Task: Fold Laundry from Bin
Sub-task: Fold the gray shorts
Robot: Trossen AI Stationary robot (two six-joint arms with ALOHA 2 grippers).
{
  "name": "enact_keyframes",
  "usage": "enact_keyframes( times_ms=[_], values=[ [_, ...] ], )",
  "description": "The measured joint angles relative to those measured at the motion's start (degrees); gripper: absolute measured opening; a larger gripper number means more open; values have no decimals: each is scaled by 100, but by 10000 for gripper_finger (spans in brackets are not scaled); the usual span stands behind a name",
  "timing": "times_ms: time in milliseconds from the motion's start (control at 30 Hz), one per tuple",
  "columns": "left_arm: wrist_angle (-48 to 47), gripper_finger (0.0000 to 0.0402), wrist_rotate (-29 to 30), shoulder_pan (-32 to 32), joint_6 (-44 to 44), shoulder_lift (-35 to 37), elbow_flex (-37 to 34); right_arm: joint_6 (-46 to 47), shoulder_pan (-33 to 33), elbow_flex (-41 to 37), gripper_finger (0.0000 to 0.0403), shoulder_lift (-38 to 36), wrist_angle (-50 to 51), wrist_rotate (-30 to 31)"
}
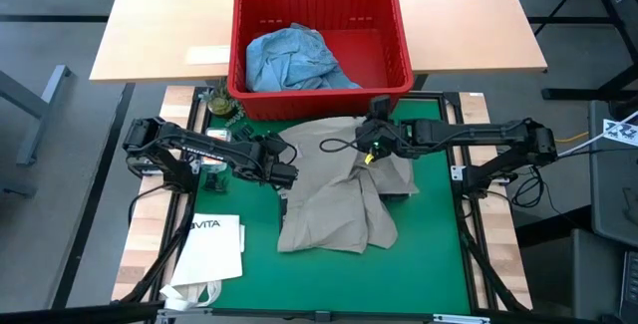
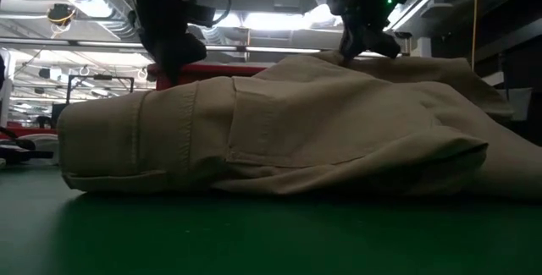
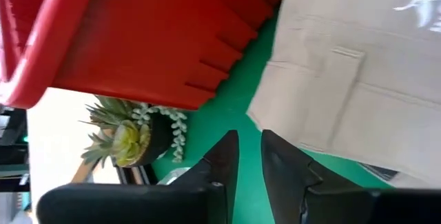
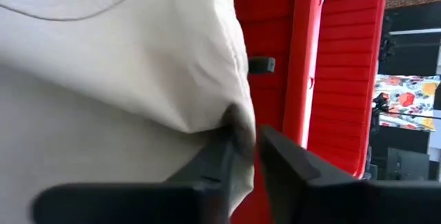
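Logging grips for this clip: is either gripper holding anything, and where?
Right gripper pinches a fold at the khaki garment's edge near the bin. Left gripper holds nothing.

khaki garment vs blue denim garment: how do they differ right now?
The khaki-tan cloth garment lies spread and rumpled on the green mat; the light blue denim garment sits bunched inside the red plastic crate. The khaki one covers more area and lies between both arms; the denim is untouched. Both are unfolded.
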State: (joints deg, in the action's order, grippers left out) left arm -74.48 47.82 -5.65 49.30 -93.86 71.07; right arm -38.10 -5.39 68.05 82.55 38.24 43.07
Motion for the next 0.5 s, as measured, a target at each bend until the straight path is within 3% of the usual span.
enact_keyframes(
  times_ms=[233,500],
  values=[
    [226,45,-334,-4,-7,0,0,-267,-334,9,166,-1,21,221],
    [301,43,-577,-11,-4,0,2,-324,-417,550,197,-3,524,261]
  ],
)
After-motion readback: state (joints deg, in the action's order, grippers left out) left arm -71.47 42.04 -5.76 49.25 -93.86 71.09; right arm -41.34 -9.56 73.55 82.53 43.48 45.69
